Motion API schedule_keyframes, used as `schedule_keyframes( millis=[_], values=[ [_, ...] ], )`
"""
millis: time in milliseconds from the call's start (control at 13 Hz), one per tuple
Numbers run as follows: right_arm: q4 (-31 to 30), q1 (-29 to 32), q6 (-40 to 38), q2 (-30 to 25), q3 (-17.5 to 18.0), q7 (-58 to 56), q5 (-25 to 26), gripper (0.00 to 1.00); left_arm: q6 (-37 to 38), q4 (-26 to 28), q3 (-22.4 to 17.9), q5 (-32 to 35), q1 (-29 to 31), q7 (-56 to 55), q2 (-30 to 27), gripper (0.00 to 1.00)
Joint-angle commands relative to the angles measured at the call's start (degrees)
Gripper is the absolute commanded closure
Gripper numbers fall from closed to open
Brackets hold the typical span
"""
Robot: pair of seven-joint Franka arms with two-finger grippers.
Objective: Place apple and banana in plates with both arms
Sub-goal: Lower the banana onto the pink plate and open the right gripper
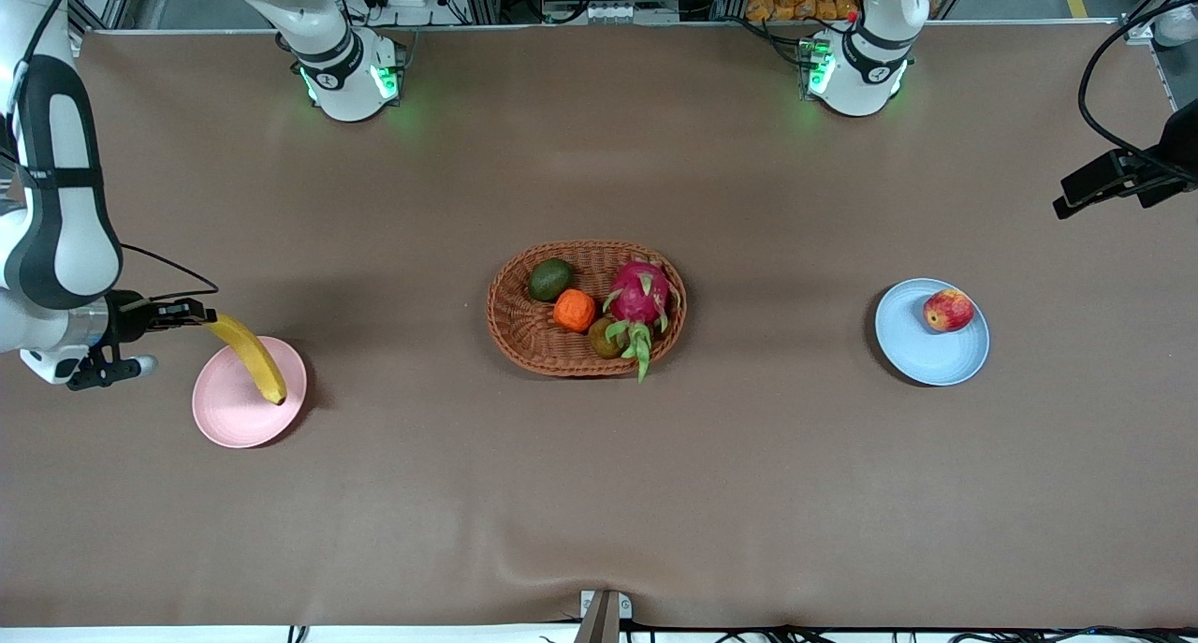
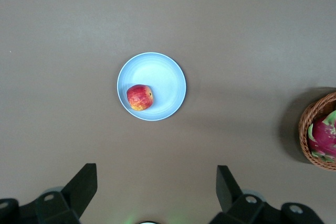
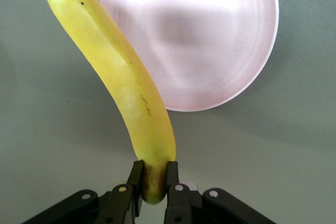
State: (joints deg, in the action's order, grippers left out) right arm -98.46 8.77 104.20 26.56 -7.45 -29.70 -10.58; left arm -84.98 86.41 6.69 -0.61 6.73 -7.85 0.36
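While the apple (image 1: 948, 310) rests on the blue plate (image 1: 913, 348), your left hand (image 2: 156, 195) hangs wide above it. Your right hand (image 1: 194, 315) pinches the banana (image 1: 250, 357) by one end, letting it trail over the pink plate (image 1: 227, 414) for lowering.

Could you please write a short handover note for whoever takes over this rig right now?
Right claw: shut on one end of the banana, holding it in the air over the pink plate at the right arm's end of the table.
Left claw: open and empty, high over the table near the blue plate.
Done: the apple lies in the blue plate at the left arm's end of the table.
Left: lower the banana into the pink plate and release it.
The wicker basket in the middle holds the other fruit.
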Motion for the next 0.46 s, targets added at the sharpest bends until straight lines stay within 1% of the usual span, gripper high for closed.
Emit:
schedule_keyframes(
  millis=[0,77,154,232,309,386],
  values=[
    [1.08,1.78,1.44,1.91,1.12,-1.24,-1.29,1.00,0.35,2.27,0.61,0.70,0.56,0.99,-2.38,0.00],
    [1.17,1.87,1.53,2.09,1.12,-1.24,-1.29,0.96,0.35,2.36,0.61,0.61,0.56,0.99,-2.64,0.00],
    [1.17,1.78,1.70,2.09,1.12,-1.15,-1.46,0.65,0.35,2.45,0.61,0.70,0.56,0.99,-2.82,0.00],
    [1.08,2.04,2.84,2.18,1.12,-1.15,-2.94,0.13,0.35,2.45,0.61,0.70,0.56,0.99,-2.82,0.00],
    [1.17,3.35,3.11,2.70,1.12,-1.23,-4.78,0.00,0.35,2.45,0.61,0.70,0.56,0.99,-2.91,0.00],
    [1.08,3.97,3.11,3.05,1.21,-1.32,-5.06,0.00,0.35,2.71,0.61,0.70,0.56,0.99,-3.00,0.00]
  ],
)
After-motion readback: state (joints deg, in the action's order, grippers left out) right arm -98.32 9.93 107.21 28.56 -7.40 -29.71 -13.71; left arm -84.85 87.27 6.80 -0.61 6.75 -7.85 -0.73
